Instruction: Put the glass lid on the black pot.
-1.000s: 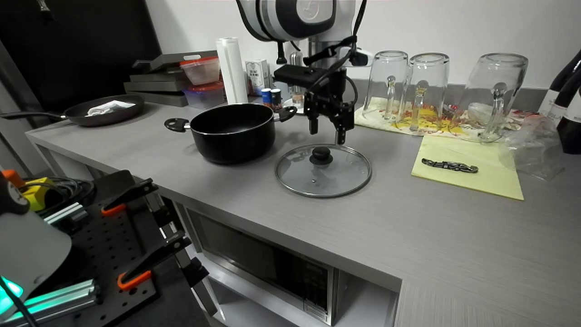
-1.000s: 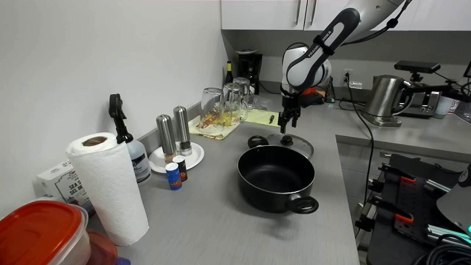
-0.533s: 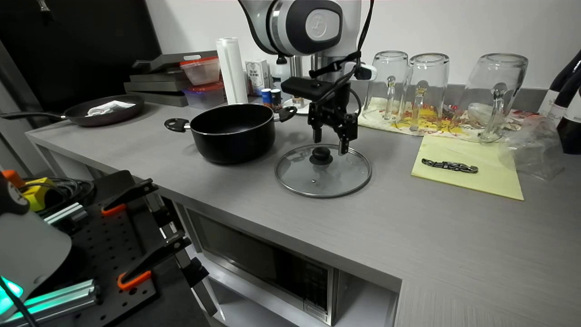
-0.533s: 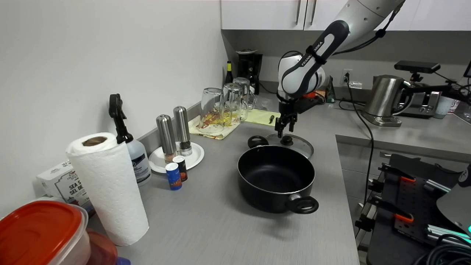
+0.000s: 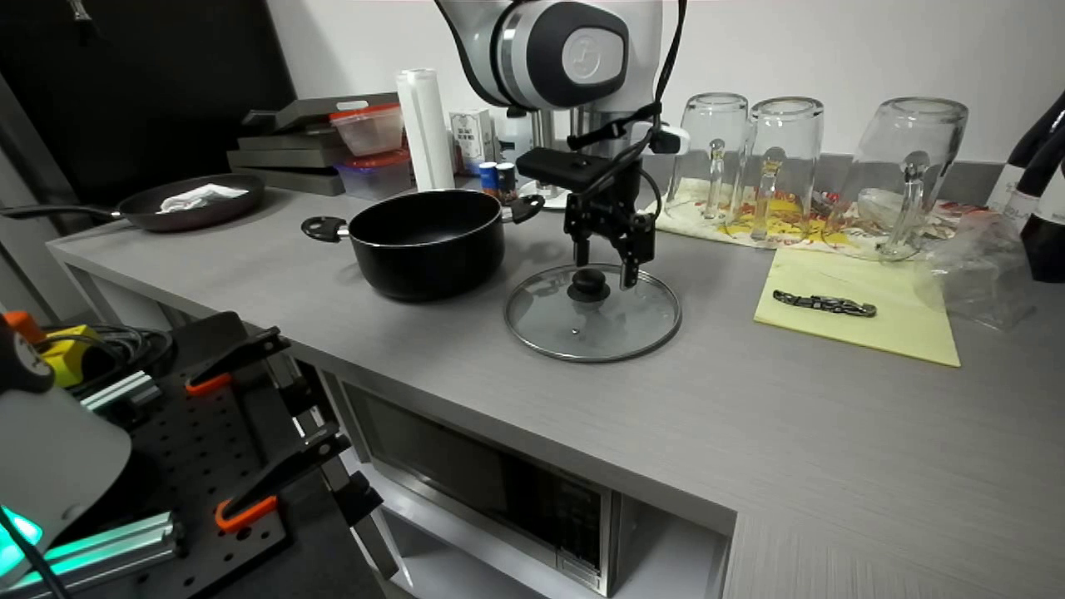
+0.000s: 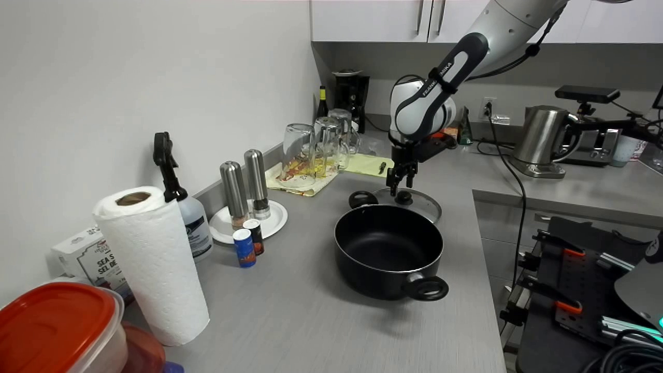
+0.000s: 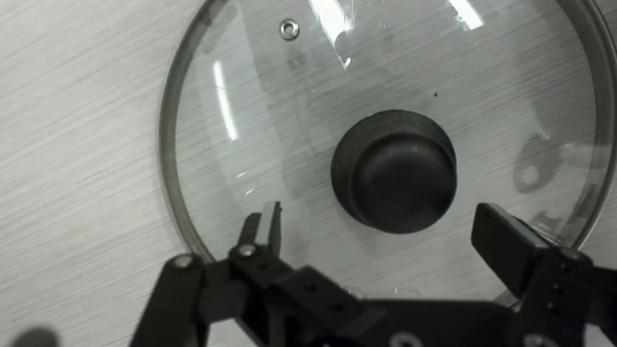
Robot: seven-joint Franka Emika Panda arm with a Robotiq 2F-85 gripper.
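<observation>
Glass lid (image 5: pixel 595 323) lay on the table (image 5: pixel 774 424) at 4 o'clock of the uncovered pot (image 5: pixel 433 270) in an exterior view. Fingers (image 7: pixel 506 250), wide apart, empty, hung near the knob (image 7: pixel 405 180). Approach looked nearly done; grasp, lift, placement remained.

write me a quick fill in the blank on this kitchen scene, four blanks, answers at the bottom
The knob on the glass lid is coloured ____.
The handles of the black pot number ____.
Over that lid, the end effector is not shut but ____.
Counted together, the clear glass mugs number ____.

Missing words: black; two; open; three.
</observation>
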